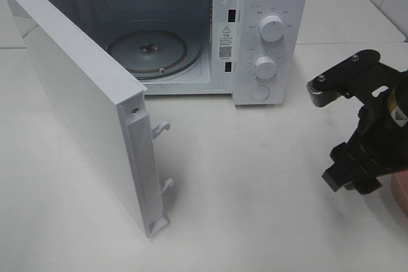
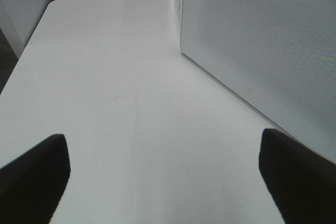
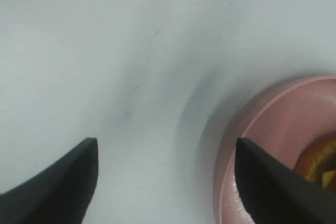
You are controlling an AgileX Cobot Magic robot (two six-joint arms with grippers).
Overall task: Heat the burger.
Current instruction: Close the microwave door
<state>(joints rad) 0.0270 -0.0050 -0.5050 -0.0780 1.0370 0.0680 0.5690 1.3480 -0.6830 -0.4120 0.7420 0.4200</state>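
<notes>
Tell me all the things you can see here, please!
microwave: one, white, at the back of the table, two round knobs on its front.
microwave door: one, white, swung wide open toward the front left.
glass turntable: one, clear, inside the microwave with nothing on it.
plate: one, pink, on the table at the right edge.
burger: one, golden-brown bun with a bit of yellow, on the plate, mostly out of view.
table: one, white, under everything.
left gripper: black, open, over bare table beside the door.
right gripper: black, open, next to the plate, holding nothing.
</notes>
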